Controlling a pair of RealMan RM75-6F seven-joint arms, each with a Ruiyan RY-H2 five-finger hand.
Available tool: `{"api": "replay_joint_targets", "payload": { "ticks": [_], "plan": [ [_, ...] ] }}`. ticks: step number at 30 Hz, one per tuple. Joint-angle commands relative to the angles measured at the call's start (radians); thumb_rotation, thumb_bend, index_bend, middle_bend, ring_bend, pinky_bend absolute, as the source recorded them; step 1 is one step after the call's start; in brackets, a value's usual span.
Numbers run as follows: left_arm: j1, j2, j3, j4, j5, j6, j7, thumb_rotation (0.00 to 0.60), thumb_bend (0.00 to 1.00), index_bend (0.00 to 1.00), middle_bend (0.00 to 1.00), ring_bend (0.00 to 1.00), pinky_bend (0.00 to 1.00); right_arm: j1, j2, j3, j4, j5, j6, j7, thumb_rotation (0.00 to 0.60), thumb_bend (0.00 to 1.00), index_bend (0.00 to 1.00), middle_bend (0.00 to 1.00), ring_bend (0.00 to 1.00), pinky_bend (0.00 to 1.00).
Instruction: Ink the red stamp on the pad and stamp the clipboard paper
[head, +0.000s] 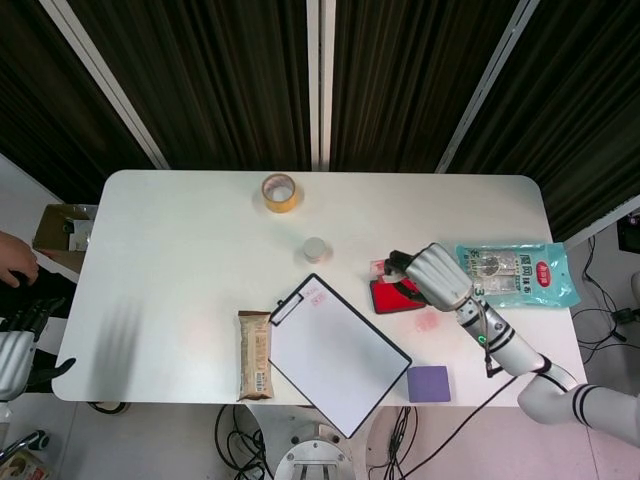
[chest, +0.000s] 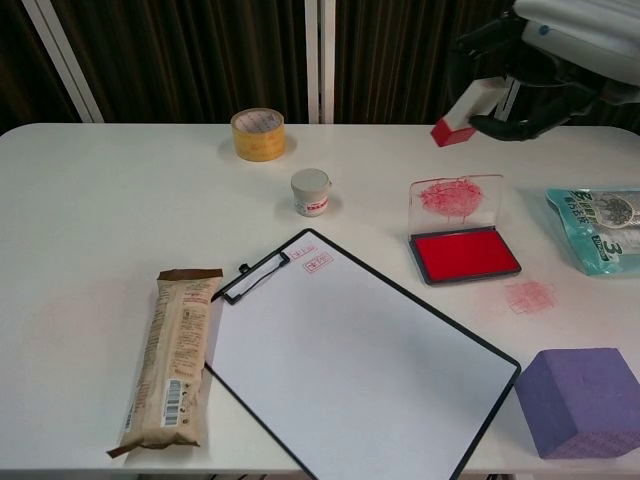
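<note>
My right hand (head: 437, 274) (chest: 565, 40) holds the red stamp (chest: 461, 112), white handle up and red base down, high in the air. It hangs above and behind the ink pad (head: 393, 297) (chest: 466, 255), whose clear lid (chest: 457, 199) stands open and smeared red. The clipboard (head: 336, 350) (chest: 480, 420) lies near the front edge, its paper (chest: 350, 370) bearing small red stamp marks (chest: 316, 262) beside the clip. My left hand (head: 14, 357) sits off the table at the far left, fingers apart and holding nothing.
A tape roll (chest: 258, 133) and a small white jar (chest: 311, 191) stand behind the clipboard. A snack bar (chest: 172, 355) lies to its left, a purple block (chest: 577, 400) at front right, a green packet (chest: 600, 230) at right. A person's hand (head: 14, 256) shows at the left edge.
</note>
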Motion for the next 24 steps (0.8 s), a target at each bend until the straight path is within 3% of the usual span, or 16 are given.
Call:
{"api": "replay_joint_targets", "payload": {
  "ticks": [1,6,12,24],
  "plan": [
    [-0.004,-0.002,0.0,-0.003,0.003,-0.003,0.004,0.6,0.0,0.14,0.16,0.13,0.25,-0.106,0.083,-0.067,-0.04,0.014,0.053,-0.018,0.6,0.43,1.0,0.93,0.93,1.0],
    [-0.014,-0.009,0.001,-0.007,0.011,-0.012,0.01,0.6,0.0,0.14,0.16,0.13,0.25,-0.198,0.108,-0.122,-0.021,0.039,0.041,-0.024,0.6,0.43,1.0,0.93,0.93,1.0],
    [-0.02,-0.013,0.004,-0.011,0.019,-0.017,0.015,0.6,0.0,0.14,0.16,0.13,0.25,-0.237,0.052,-0.151,0.05,0.032,-0.029,-0.013,0.6,0.43,1.0,0.93,0.93,1.0],
    [-0.015,-0.013,0.008,-0.003,0.013,-0.016,0.006,0.6,0.0,0.14,0.16,0.13,0.25,-0.213,-0.103,-0.123,0.185,0.007,-0.162,-0.051,0.6,0.43,1.0,0.93,0.93,1.0]
  ]
}}
